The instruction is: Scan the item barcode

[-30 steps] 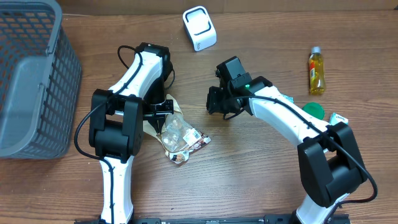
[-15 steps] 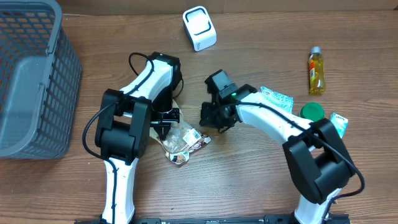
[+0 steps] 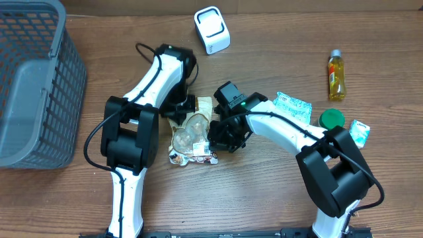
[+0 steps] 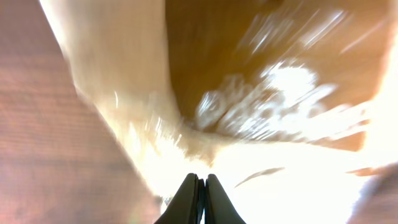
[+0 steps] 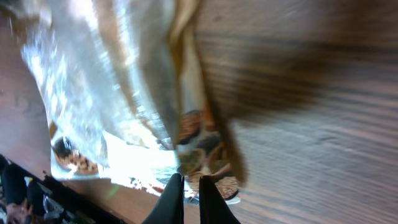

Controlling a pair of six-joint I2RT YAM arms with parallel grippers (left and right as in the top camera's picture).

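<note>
1. The left gripper (image 3: 188, 110) is pinched shut on the top edge of the snack bag (image 3: 192, 132); in its wrist view the fingers (image 4: 188, 199) meet with no gap, right against pale, shiny film.
2. The right gripper (image 3: 214, 137) is almost shut, with only a slit between its fingers (image 5: 169, 199); the tips sit at the bag's side edge, close to its printed end; I cannot tell whether any film is caught between them.
3. The bag sits between the two grippers in the middle of the worktop (image 3: 264, 198); its top points to the far side and its dark printed end to the near side; the film is clear, with pale pieces inside.
4. The worktop is brown wood with visible grain; a grey basket (image 3: 33, 86) stands at the far left; a white scanner (image 3: 211, 30) stands near the far edge, well apart from the bag; to the right are a yellow bottle (image 3: 336, 76), a green sachet (image 3: 293, 106), a green lid (image 3: 332, 119) and a small packet (image 3: 360, 131).
5. The bag's dark end carries print and a small white label; both are too small and blurred to read.
</note>
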